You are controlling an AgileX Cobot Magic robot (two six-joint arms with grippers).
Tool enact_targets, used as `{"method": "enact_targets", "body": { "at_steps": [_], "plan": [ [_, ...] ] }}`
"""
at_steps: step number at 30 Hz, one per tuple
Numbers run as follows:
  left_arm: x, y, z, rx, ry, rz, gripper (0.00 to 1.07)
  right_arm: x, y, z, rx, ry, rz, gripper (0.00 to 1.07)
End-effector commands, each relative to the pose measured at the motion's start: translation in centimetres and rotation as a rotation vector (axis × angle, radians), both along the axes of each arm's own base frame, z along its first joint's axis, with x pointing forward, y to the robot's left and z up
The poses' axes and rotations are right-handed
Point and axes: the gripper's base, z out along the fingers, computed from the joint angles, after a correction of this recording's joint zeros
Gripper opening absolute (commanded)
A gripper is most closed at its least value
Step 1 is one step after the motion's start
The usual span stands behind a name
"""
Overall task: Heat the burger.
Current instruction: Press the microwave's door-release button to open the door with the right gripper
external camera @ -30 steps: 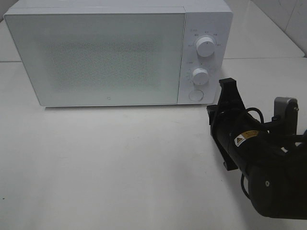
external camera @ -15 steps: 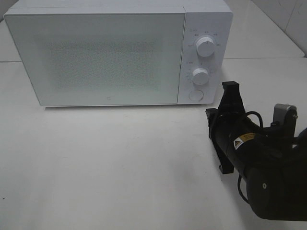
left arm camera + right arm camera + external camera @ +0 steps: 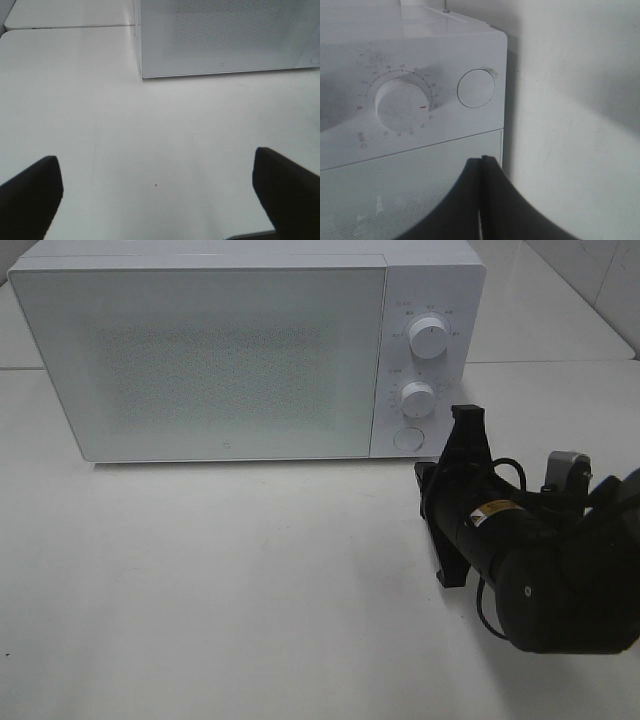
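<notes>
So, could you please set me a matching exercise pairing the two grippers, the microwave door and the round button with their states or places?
Things:
1. left gripper
2. right gripper
3. door
4. button

States or places:
A. just below the lower dial
B. jaws pressed together
C. closed, white front
D. jaws wide apart above the table

Pairs: 1-D, 2-B, 3-C, 4-A.

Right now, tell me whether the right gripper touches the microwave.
Cannot tell. In the high view the right gripper, jaws shut, lines up with the microwave edge, depth unclear; the wrist view only shows overlap.
</notes>
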Motion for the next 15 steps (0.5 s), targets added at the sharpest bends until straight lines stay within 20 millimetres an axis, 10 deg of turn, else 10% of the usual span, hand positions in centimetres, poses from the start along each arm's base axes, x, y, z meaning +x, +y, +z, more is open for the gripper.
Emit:
{"method": "enact_targets", "body": {
  "at_steps": [1, 15],
  "plan": [
    [-0.3, 0.0, 0.0, -0.003, -0.031, 0.002, 0.98, 1.7, 0.2, -0.2, -0.010, 0.025, 0.055, 0.00],
    [-0.3, 0.0, 0.0, -0.003, -0.031, 0.002, 0.98, 6.1, -1.0, -1.5, -0.022, 0.039, 0.064, 0.00]
  ]
}}
